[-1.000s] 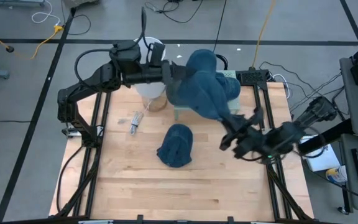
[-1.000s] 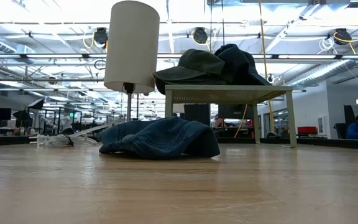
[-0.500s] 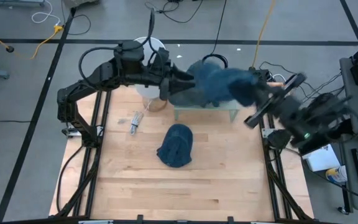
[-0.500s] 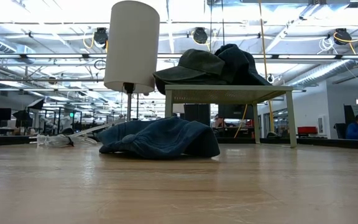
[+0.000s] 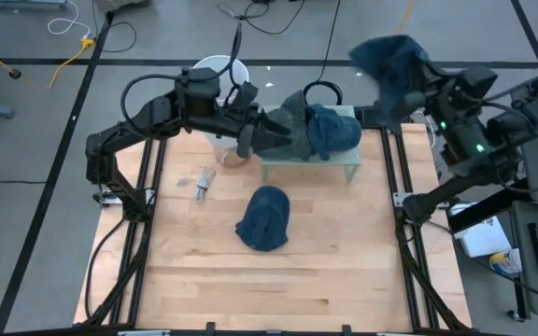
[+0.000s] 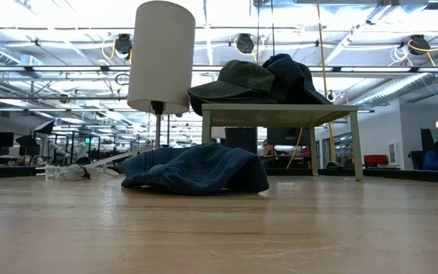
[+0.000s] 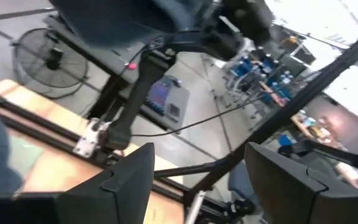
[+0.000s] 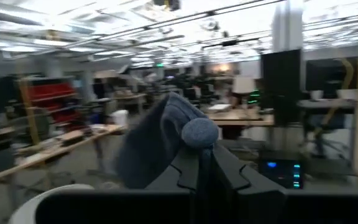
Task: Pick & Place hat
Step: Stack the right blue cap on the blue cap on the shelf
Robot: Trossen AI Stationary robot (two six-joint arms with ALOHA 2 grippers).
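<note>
Blue knit hat hangs pinched in the shut jaws of the right gripper, carried past the bench edge mid-transfer, so a set-down spot comes next, while the left gripper stands open-jawed, empty, beside the small stand.

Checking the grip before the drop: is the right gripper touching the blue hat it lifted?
Touching. In the right wrist view the right gripper is shut on the blue hat, cloth pinched between its fingers.

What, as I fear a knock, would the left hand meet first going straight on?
Probably nothing near; the dark cap on the small stand lies below the open left hand.
</note>
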